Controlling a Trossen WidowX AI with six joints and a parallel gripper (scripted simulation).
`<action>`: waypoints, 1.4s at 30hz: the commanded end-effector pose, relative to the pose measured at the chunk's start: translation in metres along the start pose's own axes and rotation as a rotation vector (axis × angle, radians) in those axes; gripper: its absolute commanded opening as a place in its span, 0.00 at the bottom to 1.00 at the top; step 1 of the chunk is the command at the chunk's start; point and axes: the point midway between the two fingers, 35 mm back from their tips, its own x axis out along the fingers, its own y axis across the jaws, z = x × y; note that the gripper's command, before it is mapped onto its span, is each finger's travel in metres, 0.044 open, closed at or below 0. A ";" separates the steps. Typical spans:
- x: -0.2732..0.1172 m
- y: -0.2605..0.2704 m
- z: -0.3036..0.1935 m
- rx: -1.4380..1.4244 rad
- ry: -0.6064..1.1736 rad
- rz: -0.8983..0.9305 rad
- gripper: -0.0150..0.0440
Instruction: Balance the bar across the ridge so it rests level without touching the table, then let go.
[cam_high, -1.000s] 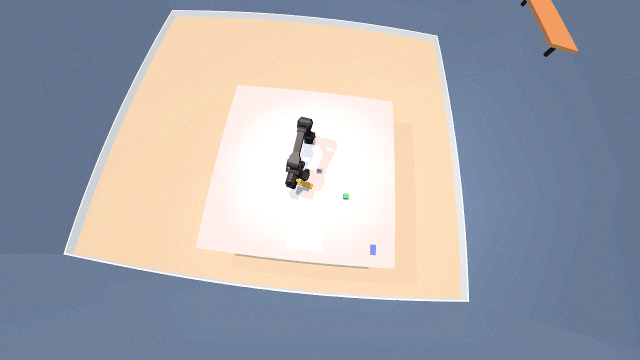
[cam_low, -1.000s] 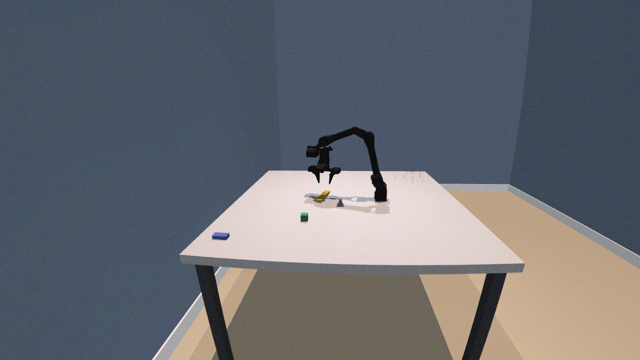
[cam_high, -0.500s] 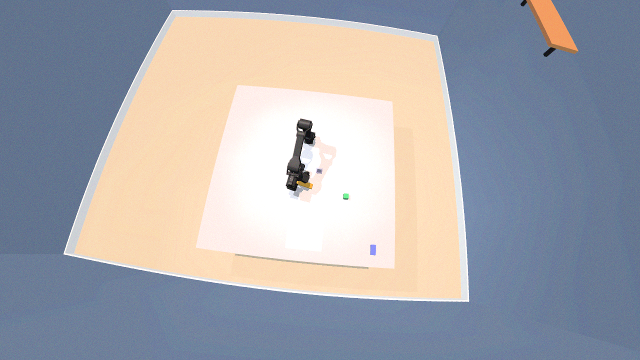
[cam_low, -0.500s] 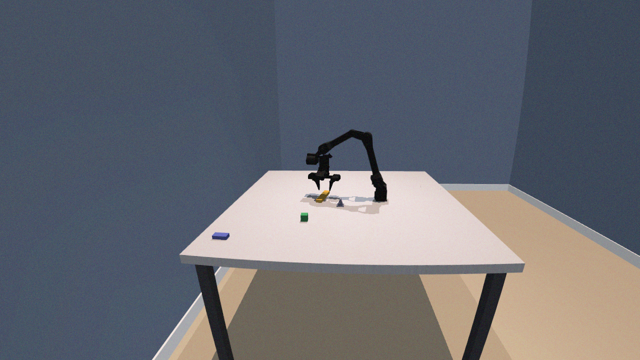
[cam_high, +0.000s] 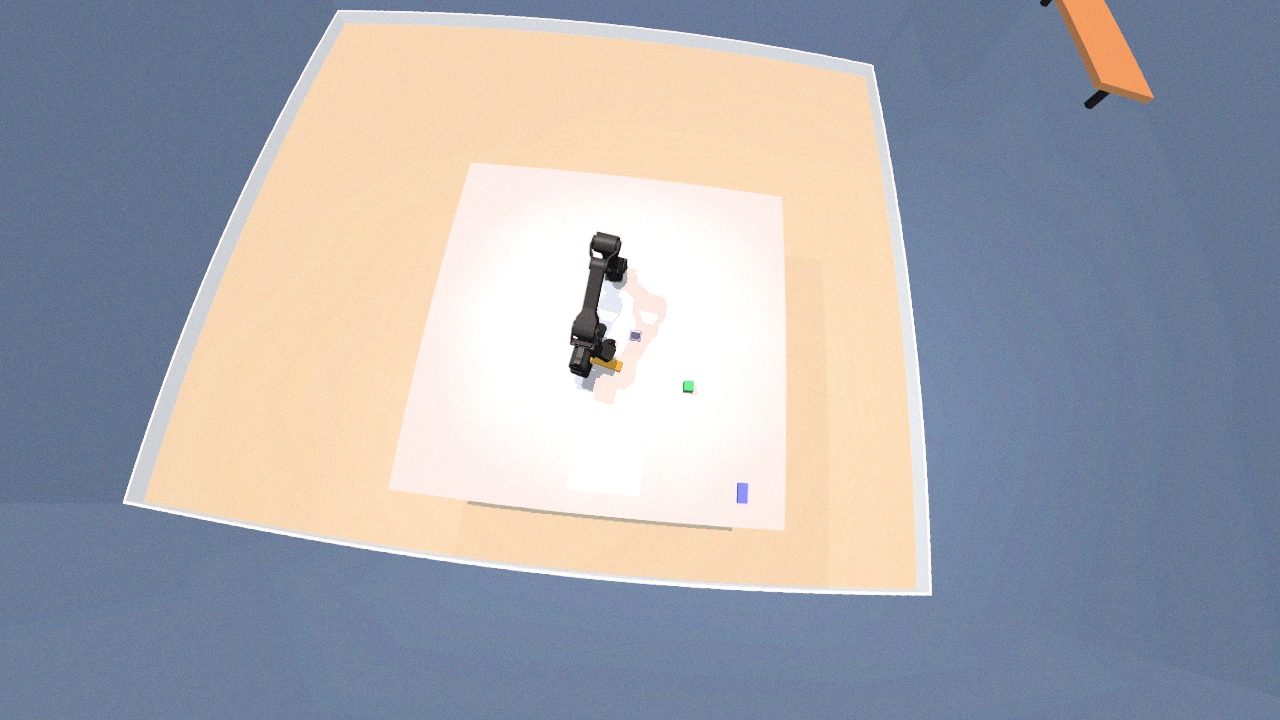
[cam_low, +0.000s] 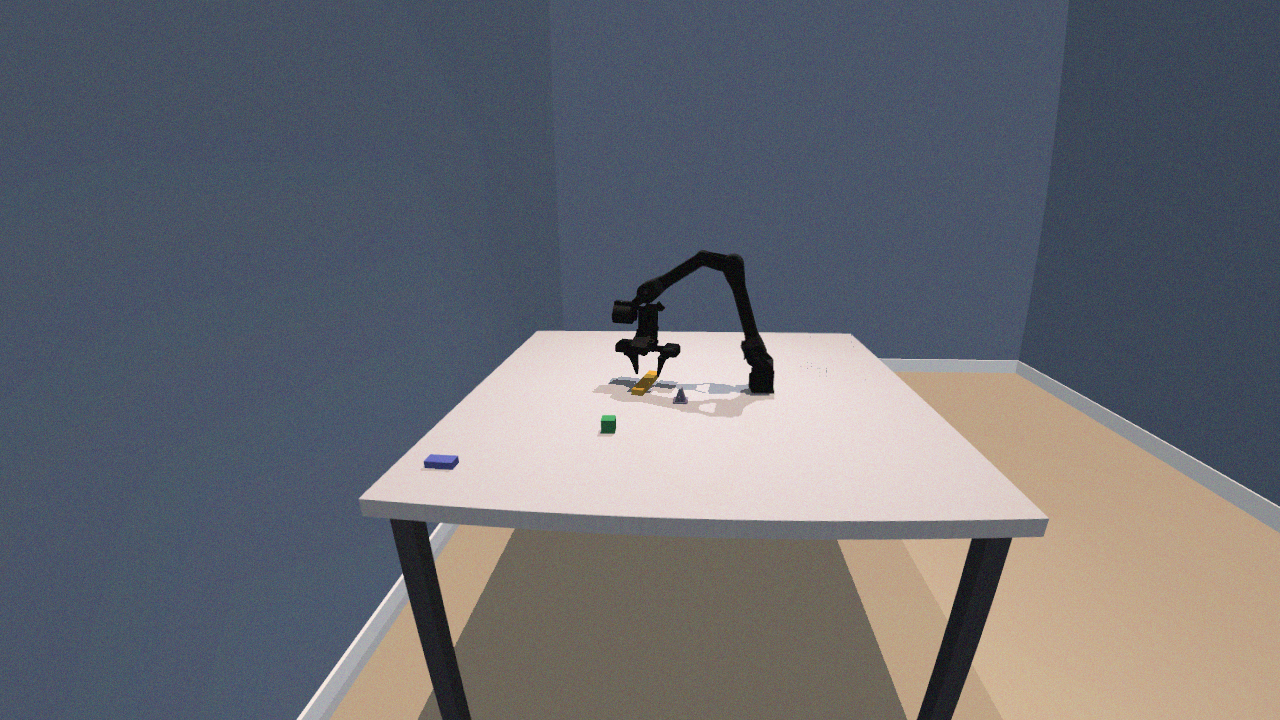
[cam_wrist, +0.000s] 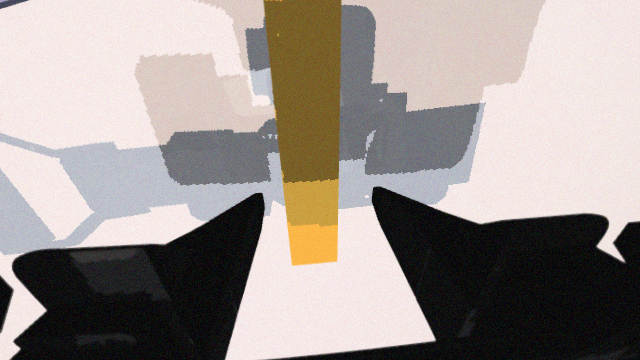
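Note:
The orange-yellow bar lies flat on the table. In the wrist view it runs lengthwise from the top edge down to between the fingertips. My gripper is open and empty. It points down just above the bar, one finger to each side of it, with gaps on both sides. The small dark grey ridge stands on the table near the bar, on the arm base's side, with nothing on it.
A green cube stands on the table beyond the bar and the ridge. A blue block lies near a table corner. An orange bench-like object shows at the top right of the top view.

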 end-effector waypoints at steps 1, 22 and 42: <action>0.011 0.003 -0.001 -0.004 0.006 0.020 0.79; 0.015 0.004 -0.001 -0.004 0.006 0.020 0.79; -0.001 0.001 0.000 -0.001 0.002 0.014 0.25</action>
